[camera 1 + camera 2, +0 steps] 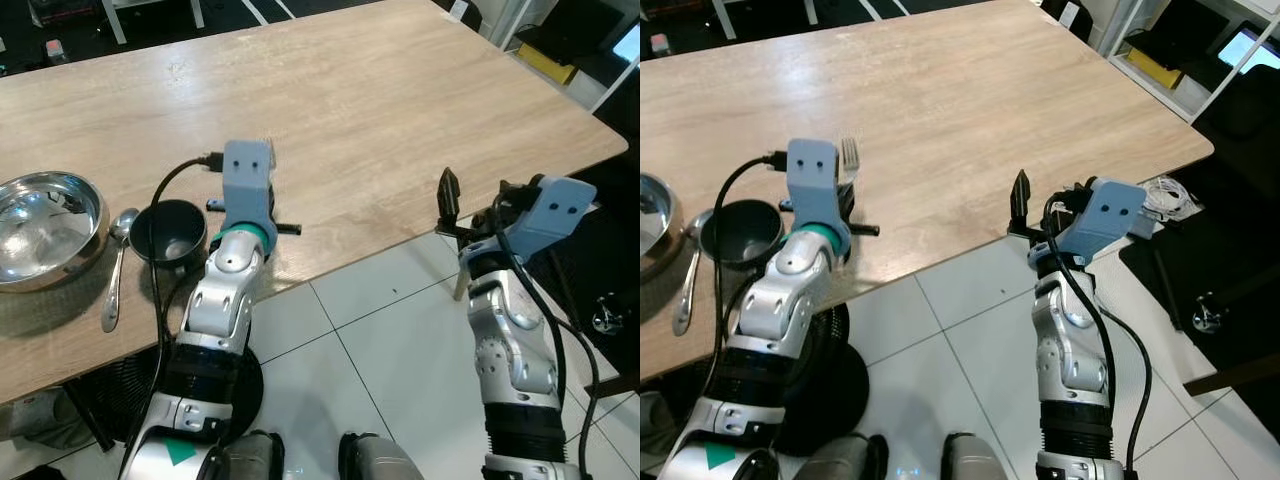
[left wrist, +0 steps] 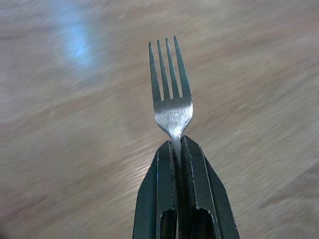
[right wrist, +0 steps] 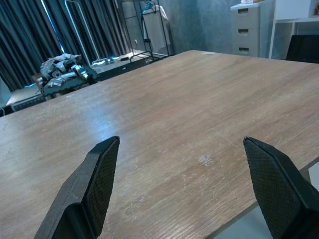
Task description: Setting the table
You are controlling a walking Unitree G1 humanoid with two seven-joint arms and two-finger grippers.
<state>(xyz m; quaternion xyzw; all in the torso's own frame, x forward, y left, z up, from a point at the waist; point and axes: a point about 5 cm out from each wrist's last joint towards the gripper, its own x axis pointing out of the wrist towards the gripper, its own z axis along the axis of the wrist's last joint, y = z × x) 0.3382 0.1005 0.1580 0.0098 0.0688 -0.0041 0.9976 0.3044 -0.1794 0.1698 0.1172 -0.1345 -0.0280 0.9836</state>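
Head views first: left gripper [image 1: 845,190] is over the near part of the wooden counter [image 1: 380,110], clamped on a fork [image 1: 850,154] whose tines rise past the pale blue wrist block. Just beside that gripper, toward the robot's left, sits a small dark mug [image 1: 168,231] on the counter; a spoon [image 1: 116,266] lies next to the mug on its far side from the gripper, and a shiny metal bowl [image 1: 45,225] lies beyond the spoon, touching or nearly touching it. Right gripper [image 1: 470,205] hangs off the counter's near edge, over the white tiled floor [image 1: 400,340], well apart from the left gripper and the dishes; one black finger [image 1: 448,192] stands upright by the counter's edge.

Left wrist view: the two black fingers [image 2: 159,189] are pressed together on the fork's [image 2: 171,94] neck, with the tines pointing straight out ahead of them and blurred wood grain beyond.

Right wrist view: the fingers [image 3: 94,189] stand wide apart with nothing between them, and the counter [image 3: 189,114] stretches ahead toward dark curtains [image 3: 79,30] and a grey drawer unit [image 3: 249,25].
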